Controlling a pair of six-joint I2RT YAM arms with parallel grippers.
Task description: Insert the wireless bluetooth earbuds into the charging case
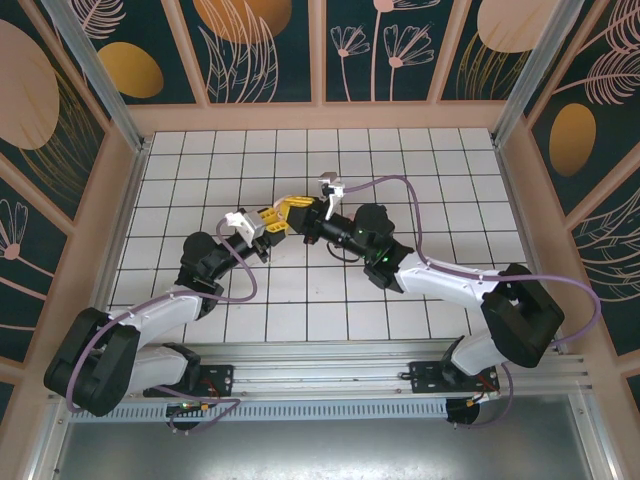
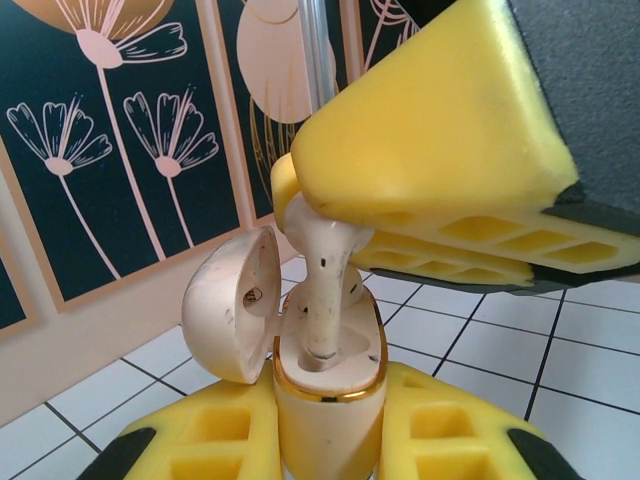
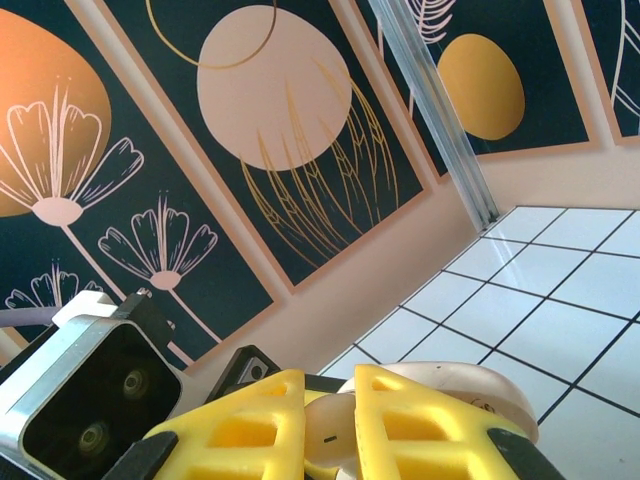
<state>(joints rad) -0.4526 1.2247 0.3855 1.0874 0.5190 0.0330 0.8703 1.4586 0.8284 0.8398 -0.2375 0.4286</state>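
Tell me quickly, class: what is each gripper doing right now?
Left gripper: closed on the open case.
Right gripper: closed on an earbud, its stem down in the case.

White arms (image 1: 165, 315), black joints (image 1: 205, 262), purple cables (image 1: 400, 179), yellow honeycombed end effector fingers (image 2: 440, 140).

No writing, number, brand or sign can be read. The wall panels (image 3: 250, 150) beyond the fingers carry only drawn flowers, leaves and discs. Tiny dark marks show on the earbud (image 2: 322, 290) pinched in the right fingers (image 2: 440, 150). More sit inside the lid of the charging case (image 2: 235, 300) above the left fingers (image 2: 210, 440). All are too small to make out as lettering.
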